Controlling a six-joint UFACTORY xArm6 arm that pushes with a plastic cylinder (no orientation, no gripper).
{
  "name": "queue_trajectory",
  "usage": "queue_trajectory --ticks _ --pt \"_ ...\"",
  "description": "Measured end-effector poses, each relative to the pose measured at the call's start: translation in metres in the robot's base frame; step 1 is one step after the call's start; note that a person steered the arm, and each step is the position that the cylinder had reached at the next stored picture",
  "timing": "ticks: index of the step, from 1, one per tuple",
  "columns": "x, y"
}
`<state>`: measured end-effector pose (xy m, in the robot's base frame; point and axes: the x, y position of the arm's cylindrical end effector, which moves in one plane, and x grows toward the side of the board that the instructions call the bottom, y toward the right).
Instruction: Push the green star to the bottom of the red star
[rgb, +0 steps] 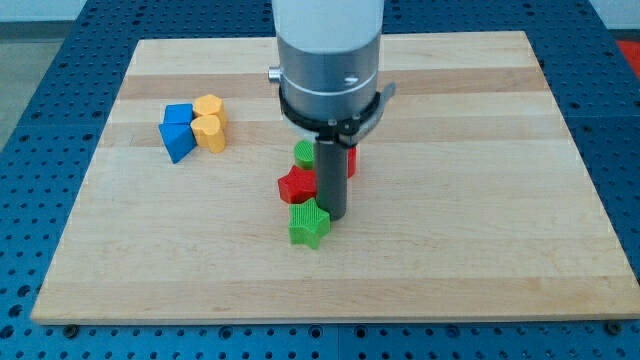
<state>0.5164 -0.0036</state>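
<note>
step: green star (308, 225) seemingly just below red star (297, 185) | my tip (333, 216) touching its right | no pincer visible | next: slight nudge toward desk's (480, 250) left edge

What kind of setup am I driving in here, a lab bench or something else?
Most likely a lab tabletop rig: a bare wooden board lies on a blue perforated surface, with only small toy blocks such as the green star and red star. My tip sits at the green star's upper right.

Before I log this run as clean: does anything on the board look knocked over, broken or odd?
Nothing stands out. The green star lies flat just below the red star, with my tip at its upper right edge.
</note>
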Motion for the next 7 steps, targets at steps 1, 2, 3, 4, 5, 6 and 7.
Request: queue_trajectory --ticks 1,2,3,4,5,6,7 --pt "0.011 0.005" --pt "0.015 -0.007" --pt "0.037 -0.013" --pt "0.057 0.007" --pt "0.08 -0.008" --pt "0.102 -0.028" --pt "0.098 -0.048"
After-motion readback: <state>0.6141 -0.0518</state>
